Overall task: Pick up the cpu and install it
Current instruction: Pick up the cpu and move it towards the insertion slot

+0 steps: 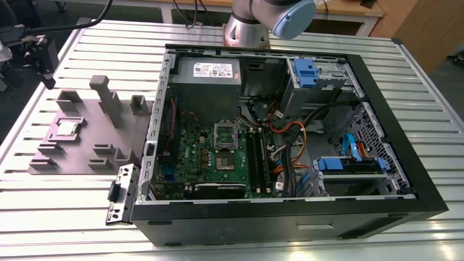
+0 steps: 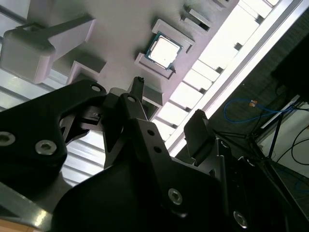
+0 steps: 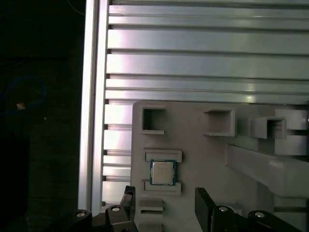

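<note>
In the exterior view the chip (image 1: 67, 128) lies flat in its pocket on the grey holder (image 1: 80, 157). The holder sits on the slatted table (image 1: 73, 217) beside the open computer case (image 1: 406, 163), well apart from the socket (image 1: 226, 136) on the green board (image 1: 197, 149). The chip is a small silver square with a darker rim.

In the second wrist view the gripper (image 2: 169, 99) points toward the chip (image 2: 164, 50) but is clear of it. Its fingers (image 2: 137, 96) are apart with nothing between them. I'd worry that an off-centre descent lands a finger on the holder's raised lip.

In the first wrist view the chip (image 3: 162, 172) sits between two ledges (image 3: 163, 156), roughly in line with the gap between the fingers (image 3: 203, 200). A skewed grip could carry it crooked, and then it wouldn't seat.
</note>
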Tool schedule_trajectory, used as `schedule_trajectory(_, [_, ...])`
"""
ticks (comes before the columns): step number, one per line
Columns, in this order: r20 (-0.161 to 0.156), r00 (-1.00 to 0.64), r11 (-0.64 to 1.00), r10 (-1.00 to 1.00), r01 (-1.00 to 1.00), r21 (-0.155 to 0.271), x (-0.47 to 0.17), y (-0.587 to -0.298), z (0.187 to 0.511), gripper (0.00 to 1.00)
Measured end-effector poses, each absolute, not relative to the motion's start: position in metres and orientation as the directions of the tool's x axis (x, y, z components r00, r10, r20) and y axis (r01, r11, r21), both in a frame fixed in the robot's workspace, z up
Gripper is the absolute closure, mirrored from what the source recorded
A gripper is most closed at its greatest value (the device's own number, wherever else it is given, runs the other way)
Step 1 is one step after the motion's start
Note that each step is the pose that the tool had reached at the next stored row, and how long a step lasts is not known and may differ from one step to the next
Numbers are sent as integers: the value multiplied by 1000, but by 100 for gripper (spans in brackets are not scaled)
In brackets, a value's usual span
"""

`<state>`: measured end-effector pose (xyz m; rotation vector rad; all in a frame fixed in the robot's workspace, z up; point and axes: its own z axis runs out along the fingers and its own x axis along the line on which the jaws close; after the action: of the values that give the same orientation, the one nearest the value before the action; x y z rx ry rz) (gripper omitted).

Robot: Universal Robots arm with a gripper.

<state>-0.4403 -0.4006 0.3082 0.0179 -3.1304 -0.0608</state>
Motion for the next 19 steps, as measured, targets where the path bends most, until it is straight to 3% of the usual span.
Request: schedule_trajectory(19, [10,-1000,999,12,13,39,-443,-409,284,40])
